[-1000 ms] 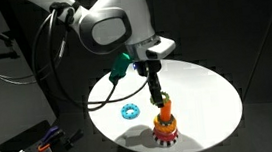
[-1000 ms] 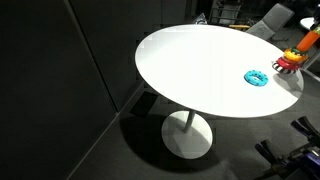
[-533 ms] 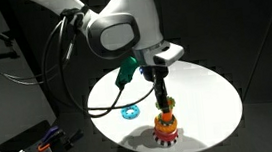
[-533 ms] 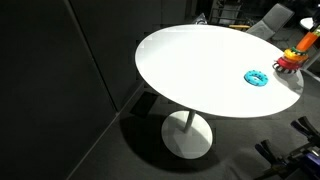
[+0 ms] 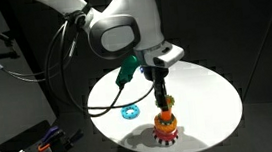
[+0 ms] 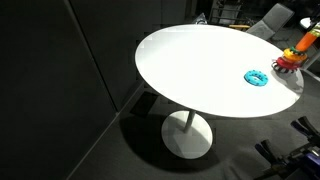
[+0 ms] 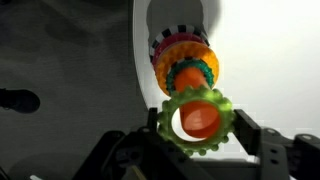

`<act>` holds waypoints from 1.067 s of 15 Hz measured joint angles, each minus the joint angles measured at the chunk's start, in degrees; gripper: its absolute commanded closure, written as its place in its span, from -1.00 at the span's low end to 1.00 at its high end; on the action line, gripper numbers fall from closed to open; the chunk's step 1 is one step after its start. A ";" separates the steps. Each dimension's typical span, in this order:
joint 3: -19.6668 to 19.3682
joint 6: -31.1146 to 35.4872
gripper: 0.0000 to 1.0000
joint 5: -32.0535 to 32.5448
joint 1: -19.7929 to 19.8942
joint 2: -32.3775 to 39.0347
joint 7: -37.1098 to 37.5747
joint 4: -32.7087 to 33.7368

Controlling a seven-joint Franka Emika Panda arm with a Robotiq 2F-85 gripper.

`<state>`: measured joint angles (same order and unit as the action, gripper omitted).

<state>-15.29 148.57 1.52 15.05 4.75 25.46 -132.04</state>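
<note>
Our claw [image 7: 198, 128] is closed partway on the green ring [image 7: 172, 118], one finger on each side of its toothed rim. The ring sits level in the grip, and the orange of the peg shows through its hole. In the wrist view the ring hangs right over the stack [image 7: 185, 62], whose teal, orange and red rings lie beyond it. We cannot tell whether it has touched the peg's tip or hangs just clear.

In an exterior view the claw [image 5: 163, 101] points straight down at the stack [image 5: 164, 129], which stands near the desk's [image 5: 213, 89] front edge. The blue ring [image 5: 130, 111] lies apart to the left, flat on the desk.

A second ago the arm leaned in from the left, with the claw tilted and already above the stack. Half a second ago it had swung upright and moved right, above the peg. Since then we see almost no motion, so we judge that the ring is lined up and the claw is paused. The blue ring and the stack have not shifted in either exterior view.
</note>
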 measured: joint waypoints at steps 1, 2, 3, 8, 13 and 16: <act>0.00 0.14 0.01 -0.06 -0.09 0.00 0.00 0.00; 0.00 0.36 0.01 -0.06 -0.14 0.00 0.00 0.01; 0.00 0.62 0.01 -0.06 -0.15 0.00 0.00 0.01; 0.02 0.96 0.01 -0.07 -0.26 0.05 0.00 0.03; 0.20 0.96 0.01 -1.86 -0.92 0.79 -0.08 0.08; 0.27 0.96 0.01 -2.78 -1.37 1.56 -0.24 0.14</act>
<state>-15.02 149.54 -1.27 13.68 6.31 25.22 -131.90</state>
